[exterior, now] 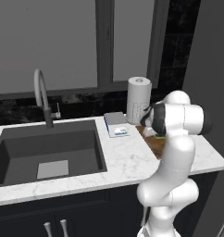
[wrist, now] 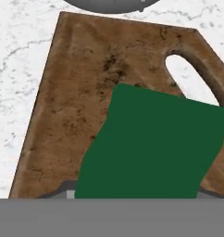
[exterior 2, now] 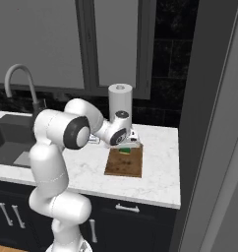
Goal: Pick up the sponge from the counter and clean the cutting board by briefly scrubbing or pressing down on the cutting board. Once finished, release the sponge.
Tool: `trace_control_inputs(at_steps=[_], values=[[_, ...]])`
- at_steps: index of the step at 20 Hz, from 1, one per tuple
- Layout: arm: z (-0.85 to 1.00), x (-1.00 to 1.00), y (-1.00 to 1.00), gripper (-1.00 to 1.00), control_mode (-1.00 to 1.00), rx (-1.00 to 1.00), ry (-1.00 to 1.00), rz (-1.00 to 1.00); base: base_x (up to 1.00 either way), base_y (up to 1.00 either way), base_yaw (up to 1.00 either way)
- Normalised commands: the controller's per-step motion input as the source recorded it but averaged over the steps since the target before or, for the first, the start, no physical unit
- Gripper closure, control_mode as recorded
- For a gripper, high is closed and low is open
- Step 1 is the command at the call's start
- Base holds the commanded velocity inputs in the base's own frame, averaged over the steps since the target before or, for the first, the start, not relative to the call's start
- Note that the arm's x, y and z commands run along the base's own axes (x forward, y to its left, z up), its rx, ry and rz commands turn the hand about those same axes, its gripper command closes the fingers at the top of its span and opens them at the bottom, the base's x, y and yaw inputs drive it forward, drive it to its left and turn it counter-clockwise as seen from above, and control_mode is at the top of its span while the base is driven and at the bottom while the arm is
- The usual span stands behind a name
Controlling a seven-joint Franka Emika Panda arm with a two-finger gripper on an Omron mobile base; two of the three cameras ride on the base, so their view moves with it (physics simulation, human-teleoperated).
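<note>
Dim, even rendered light; soft shadows, hand view perhaps slightly blurred.

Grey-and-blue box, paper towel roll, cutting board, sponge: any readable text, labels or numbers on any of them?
None readable.
Grey-and-blue box: a pale patch with a blue mark on its front edge, too small and blurred to read.
White paper towel roll: faint grey speckle pattern, no letters.
Brown wooden cutting board: only dark stains.
Green-topped sponge: plain green, no print.
</note>
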Motion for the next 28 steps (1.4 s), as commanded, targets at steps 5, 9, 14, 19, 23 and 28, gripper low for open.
trace_control_inputs(at_steps=[5,9,14,19,23,28], values=[[0.0,-0.4,0.7,1.0,-1.0,0.01,0.04,0.03,0.0,0.0,0.0],[-0.26,-0.96,-0.03,1.0,-1.0,0.0,0.02,0.05,0.0,0.0,0.0],[-0.14,-0.67,-0.41,1.0,-1.0,0.0,0.01,0.01,0.0,0.0,0.0],[0.0,0.06,-0.78,1.0,-1.0,0.0,0.0,-0.04,0.0,0.0,0.0],[0.0,0.03,-0.99,1.0,-1.0,0.0,0.0,-0.07,0.0,0.0,0.0],[0.0,-0.08,-0.95,1.0,-1.0,0.0,0.0,-0.03,0.0,0.0,0.0]])
